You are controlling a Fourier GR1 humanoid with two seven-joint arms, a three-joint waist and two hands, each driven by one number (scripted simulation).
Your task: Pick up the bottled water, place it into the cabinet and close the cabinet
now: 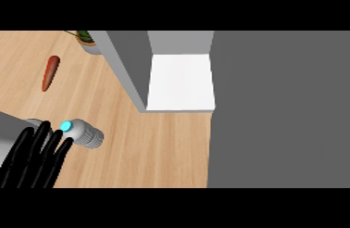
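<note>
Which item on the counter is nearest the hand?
The bottled water with the cyan cap, right at the fingers of the left hand. The carrot and the potted plant sit far beyond it, at upper left.

The only view looks steeply down from the robot's head onto the wooden counter (157, 148), facing away from the body toward the cabinet (181, 83) at upper middle. It sits close, with the left hand (34, 153) entering at the lower left edge.

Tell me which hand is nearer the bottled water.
Left. The left hand lies just left of the bottled water, straight fingers by its cap; the right hand shows nowhere in view.
</note>
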